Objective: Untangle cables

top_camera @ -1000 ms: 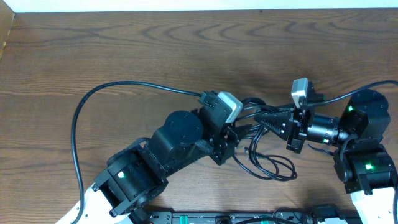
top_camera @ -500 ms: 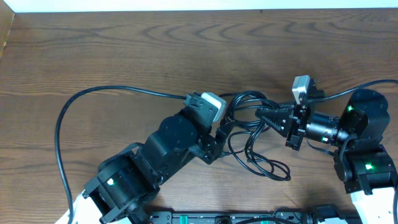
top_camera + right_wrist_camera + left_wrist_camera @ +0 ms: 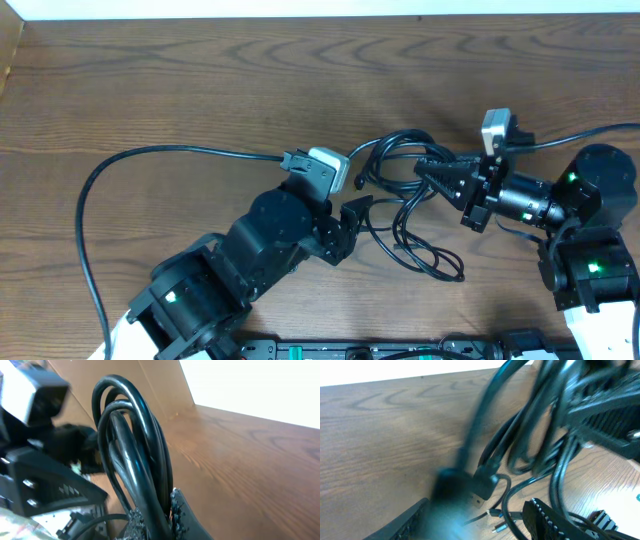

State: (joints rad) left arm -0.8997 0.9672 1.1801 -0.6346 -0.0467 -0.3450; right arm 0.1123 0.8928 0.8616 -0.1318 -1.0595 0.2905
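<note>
The cables (image 3: pixel 400 148) are thin glossy black cords looped in a bundle at the table's middle right, with more loops (image 3: pixel 436 262) lying toward the front. My right gripper (image 3: pixel 426 173) is shut on the bundle and holds it above the wood; in the right wrist view the cords (image 3: pixel 131 435) rise from its clamped jaws (image 3: pixel 159 510). My left gripper (image 3: pixel 352 212) stands open just left of the bundle. In the left wrist view its fingers (image 3: pixel 475 521) are wide apart, with a blurred cord close to the lens and small plug ends (image 3: pixel 496 513) hanging in the air between them.
A thick black arm cable (image 3: pixel 100 180) arcs over the left of the wooden table (image 3: pixel 200 80) to the left wrist camera. Another arm cable (image 3: pixel 575 140) runs to the right wrist. A cardboard edge (image 3: pixel 10 50) stands at the far left corner.
My left gripper has let go, opened and drawn back to the left, away from the bundle. The right gripper has shifted slightly up and right with the cables, and the loops have spread.
</note>
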